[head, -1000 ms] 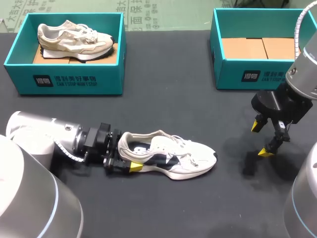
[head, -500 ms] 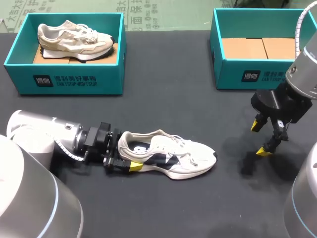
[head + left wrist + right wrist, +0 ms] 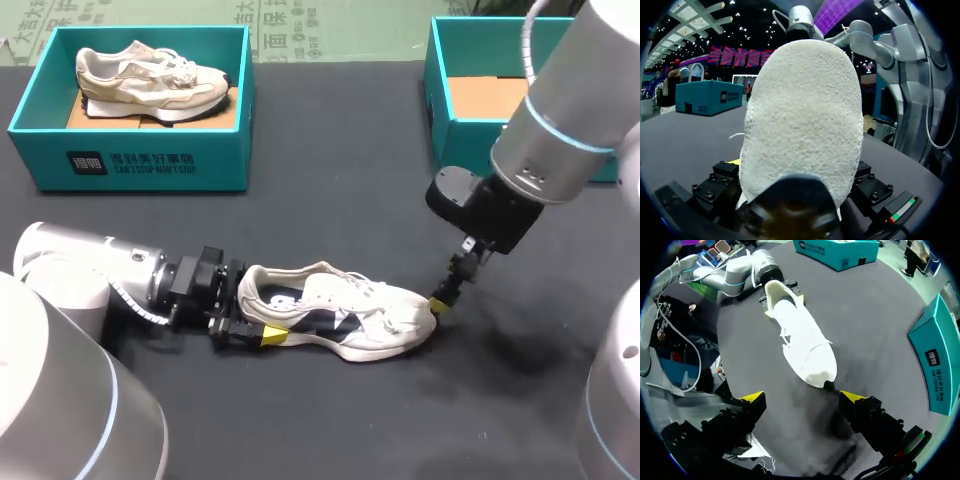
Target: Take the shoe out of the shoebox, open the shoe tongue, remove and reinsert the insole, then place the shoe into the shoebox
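Down on the black table [image 3: 330, 200], near its middle, the white shoe [image 3: 340, 318] lies on its sole, out of both boxes, toe pointing toward the right arm's side. The left gripper [image 3: 258, 322] is clamped on the heel, a yellow tip on either side, pinning it steady. And here's the change: the right arm has just swung in. A moment ago it hung well apart from the shoe, and now the right gripper [image 3: 804, 399] hovers well above the toe, fingers spread wide with nothing between them. That reads as the approach to the upper, so opening the tongue looks next. At the back right, the empty shoebox [image 3: 470, 150] waits. The other shoebox [image 3: 130, 165], back left, holds a beige shoe [image 3: 150, 75].
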`<state>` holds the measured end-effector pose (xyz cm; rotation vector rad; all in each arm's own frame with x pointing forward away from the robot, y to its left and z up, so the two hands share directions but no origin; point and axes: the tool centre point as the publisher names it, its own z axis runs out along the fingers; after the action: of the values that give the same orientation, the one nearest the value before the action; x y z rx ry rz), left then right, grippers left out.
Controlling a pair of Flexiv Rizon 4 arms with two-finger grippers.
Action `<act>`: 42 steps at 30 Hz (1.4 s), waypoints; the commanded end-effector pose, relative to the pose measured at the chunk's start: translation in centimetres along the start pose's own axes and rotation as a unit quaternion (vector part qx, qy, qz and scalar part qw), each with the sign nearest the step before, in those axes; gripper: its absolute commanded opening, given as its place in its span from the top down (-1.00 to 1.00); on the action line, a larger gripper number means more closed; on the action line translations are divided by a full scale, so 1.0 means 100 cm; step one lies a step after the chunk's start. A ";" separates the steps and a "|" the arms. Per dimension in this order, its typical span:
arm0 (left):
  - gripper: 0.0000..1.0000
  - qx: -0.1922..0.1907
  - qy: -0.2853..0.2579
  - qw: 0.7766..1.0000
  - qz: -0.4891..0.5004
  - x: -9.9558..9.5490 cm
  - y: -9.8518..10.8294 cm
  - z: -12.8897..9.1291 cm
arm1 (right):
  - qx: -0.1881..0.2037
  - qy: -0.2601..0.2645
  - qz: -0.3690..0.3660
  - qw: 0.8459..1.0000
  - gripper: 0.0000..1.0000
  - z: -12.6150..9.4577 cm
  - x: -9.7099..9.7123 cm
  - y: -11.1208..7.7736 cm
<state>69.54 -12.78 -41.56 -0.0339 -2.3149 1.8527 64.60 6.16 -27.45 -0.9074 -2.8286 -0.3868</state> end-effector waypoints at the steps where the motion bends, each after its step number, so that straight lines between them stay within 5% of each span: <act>1: 1.00 -0.001 0.000 1.000 0.000 -0.001 0.000 0.000 | 0.040 -0.019 0.061 0.997 -1.00 0.005 0.003 0.018; 7: 1.00 -0.001 0.000 1.000 0.000 -0.001 0.000 0.000 | 0.040 -0.019 0.061 0.997 -1.00 0.005 0.003 0.018; 11: 1.00 -0.001 0.000 1.000 0.000 -0.001 0.000 0.000 | 0.065 -0.040 0.177 0.981 -1.00 0.014 0.022 0.040; 18: 1.00 -0.001 0.000 1.000 0.000 -0.001 0.000 0.000 | 0.072 -0.062 0.275 0.957 -1.00 0.013 0.052 0.063; 31: 1.00 -0.001 0.000 1.000 0.000 -0.001 0.000 0.000 | 0.077 -0.079 0.279 0.954 -1.00 0.008 0.060 0.065; 39: 1.00 -0.001 0.000 1.000 0.000 -0.001 0.000 0.000 | 0.025 -0.150 0.361 0.920 -1.00 0.020 0.075 0.089; 42: 1.00 -0.001 0.000 1.000 0.000 -0.001 0.000 0.000 | 0.041 -0.168 0.389 0.905 -1.00 0.034 0.075 0.101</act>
<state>69.55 -12.78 -41.56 -0.0338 -2.3150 1.8528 64.12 16.92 -25.91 -2.0497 -2.3822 -0.1067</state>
